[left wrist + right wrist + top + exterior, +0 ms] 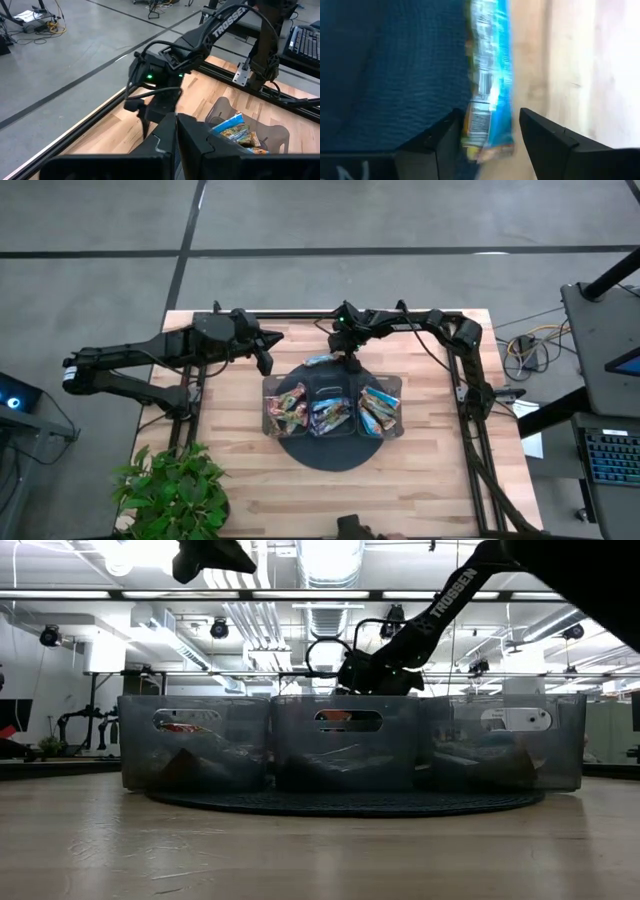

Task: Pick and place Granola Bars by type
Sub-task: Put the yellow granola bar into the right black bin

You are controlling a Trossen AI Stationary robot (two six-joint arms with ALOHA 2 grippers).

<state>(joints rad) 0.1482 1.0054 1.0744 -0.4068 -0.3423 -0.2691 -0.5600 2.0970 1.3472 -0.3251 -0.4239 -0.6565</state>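
Looking down from the high camera, I see the right pincer at the far edge of the dark round mat, just beyond the three-compartment tray. On the right wrist camera its two fingers stand apart on either side of a light blue bar that lies where the mat meets the bare wood of the table; I see a gap on each side, so I read the pincer as open around the bar, not gripping it. That same bar shows just left of the pincer from above. The rest of the Granola Bars sit in the tray: reddish multicolour ones in the left compartment, dark blue ones in the middle, light blue ones on the right. The left pincer hangs over the table left of the tray, fingers closed together and holding nothing. A potted plant stands at the near left corner.
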